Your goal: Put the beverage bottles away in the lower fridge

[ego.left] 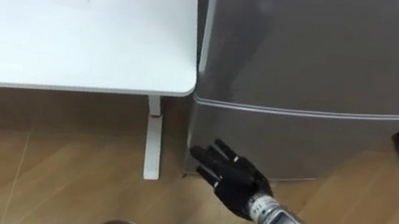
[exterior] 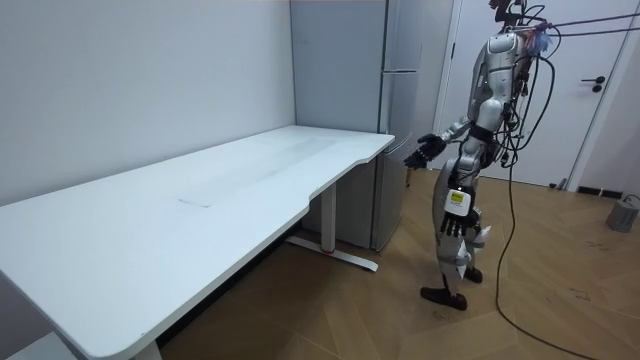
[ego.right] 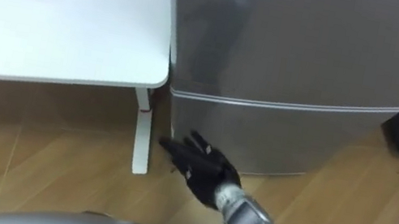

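Reaching toward the shut lower fridge door [ego.left: 277,138], right hand [ego.left: 231,177] fingers straight, holding nothing; white desk [ego.left: 67,23] left; drinks' whereabouts unsettled.

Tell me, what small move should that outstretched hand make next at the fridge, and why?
Hard to settle. The right hand is open, holding nothing, with its fingertips close to the left edge of the shut lower fridge door; the left hand hangs open. That fits reaching to open it, or a door just pushed shut. Probably a short pause here, fingers straight, suits both.
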`<state>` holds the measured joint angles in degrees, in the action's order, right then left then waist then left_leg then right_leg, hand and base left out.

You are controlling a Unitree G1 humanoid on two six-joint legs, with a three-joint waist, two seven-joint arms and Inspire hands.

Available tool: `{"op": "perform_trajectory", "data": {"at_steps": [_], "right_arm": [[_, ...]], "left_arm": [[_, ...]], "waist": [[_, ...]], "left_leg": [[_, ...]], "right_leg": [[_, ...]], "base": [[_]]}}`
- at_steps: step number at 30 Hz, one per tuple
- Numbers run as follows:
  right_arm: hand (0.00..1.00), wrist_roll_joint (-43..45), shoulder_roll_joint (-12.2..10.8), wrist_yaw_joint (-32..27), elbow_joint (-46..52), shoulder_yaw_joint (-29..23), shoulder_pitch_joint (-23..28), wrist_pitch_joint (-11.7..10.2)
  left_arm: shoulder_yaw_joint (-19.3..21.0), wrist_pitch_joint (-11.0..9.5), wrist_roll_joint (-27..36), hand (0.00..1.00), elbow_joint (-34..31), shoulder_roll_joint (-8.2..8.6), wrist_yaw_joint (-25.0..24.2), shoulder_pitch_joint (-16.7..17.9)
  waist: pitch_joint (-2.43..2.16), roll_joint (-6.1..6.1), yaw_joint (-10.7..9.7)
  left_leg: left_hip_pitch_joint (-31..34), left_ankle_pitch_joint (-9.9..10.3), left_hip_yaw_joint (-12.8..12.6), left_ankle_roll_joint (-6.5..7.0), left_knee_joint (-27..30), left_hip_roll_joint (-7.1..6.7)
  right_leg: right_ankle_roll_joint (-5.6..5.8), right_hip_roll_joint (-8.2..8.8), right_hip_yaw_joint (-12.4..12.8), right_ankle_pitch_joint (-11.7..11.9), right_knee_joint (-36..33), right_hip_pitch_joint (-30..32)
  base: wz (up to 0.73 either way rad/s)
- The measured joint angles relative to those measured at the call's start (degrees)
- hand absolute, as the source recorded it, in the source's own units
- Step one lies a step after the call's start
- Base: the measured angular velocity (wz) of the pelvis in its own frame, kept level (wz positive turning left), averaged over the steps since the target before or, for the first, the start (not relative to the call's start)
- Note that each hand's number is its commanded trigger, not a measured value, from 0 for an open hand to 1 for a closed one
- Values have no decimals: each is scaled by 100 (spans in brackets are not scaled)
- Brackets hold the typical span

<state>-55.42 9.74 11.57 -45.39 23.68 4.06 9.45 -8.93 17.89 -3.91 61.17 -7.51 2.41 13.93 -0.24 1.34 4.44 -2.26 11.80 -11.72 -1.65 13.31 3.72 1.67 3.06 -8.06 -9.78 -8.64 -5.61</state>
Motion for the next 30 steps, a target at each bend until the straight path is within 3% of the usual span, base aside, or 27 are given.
{"op": "perform_trajectory", "data": {"at_steps": [3, 5, 6, 7, 9, 13, 19, 25, 30], "right_arm": [[0, 895, 150, -62, -950, -557, 112, -8], [0, 1213, 245, -174, -1504, -929, 176, -15], [0, 1383, 343, -273, -1726, -1046, 244, -8], [0, 1591, 408, -334, -1904, -1179, 317, -13], [0, 1771, 376, -391, -2204, -1440, 367, 0], [0, 2106, 345, -405, -2556, -2027, 403, 63], [0, 2700, 358, -465, -2721, -2301, 351, 155], [0, 3017, 342, -610, -2801, -2336, 367, 201], [0, 3372, 344, -726, -2781, -2372, 374, 274]], "left_arm": [[383, -76, -9, 0, 65, -39, 2, 83], [638, -95, -12, 0, 73, -70, 5, 150], [759, -117, -6, 0, 74, -91, 14, 169], [904, -149, -8, 0, 75, -108, 23, 171], [1079, -210, -8, 0, 126, -168, 24, 145], [1216, -271, -22, 0, 321, -232, -85, 91], [1327, -291, -216, 0, 441, -264, -317, 89], [1332, -291, -256, 0, 448, -243, -260, 46], [1332, -287, -254, 0, 440, -204, -103, 14]], "waist": [[-8, 32, -35], [16, 121, -137], [3, 80, -146], [20, 97, -158], [6, 88, -240], [43, 62, -414], [53, 72, -431], [55, 100, -439], [51, 94, -416]], "left_leg": [[-37, 5, 38, 10, -63, -54], [-28, 19, 150, 35, -57, -113], [-15, 43, 169, 64, -31, -137], [36, 87, 219, 88, 27, -157], [103, 128, 329, 115, 117, -187], [196, 248, 579, 188, 357, -244], [295, 346, 776, 278, 613, -348], [363, 350, 1036, 258, 724, -406], [361, 317, 1051, 251, 738, -391]], "right_leg": [[35, 47, -56, -22, 8, -78], [86, 101, -181, -63, 6, -156], [105, 125, -210, -80, -4, -169], [120, 143, -251, -89, -10, -173], [139, 171, -348, -100, -21, -210], [155, 211, -459, -108, -143, -288], [239, 287, -501, -154, -213, -363], [276, 286, -483, -166, -186, -430], [304, 261, -465, -185, -168, -454]], "base": [[12], [27], [19], [18], [26], [31], [17], [21], [4]]}}
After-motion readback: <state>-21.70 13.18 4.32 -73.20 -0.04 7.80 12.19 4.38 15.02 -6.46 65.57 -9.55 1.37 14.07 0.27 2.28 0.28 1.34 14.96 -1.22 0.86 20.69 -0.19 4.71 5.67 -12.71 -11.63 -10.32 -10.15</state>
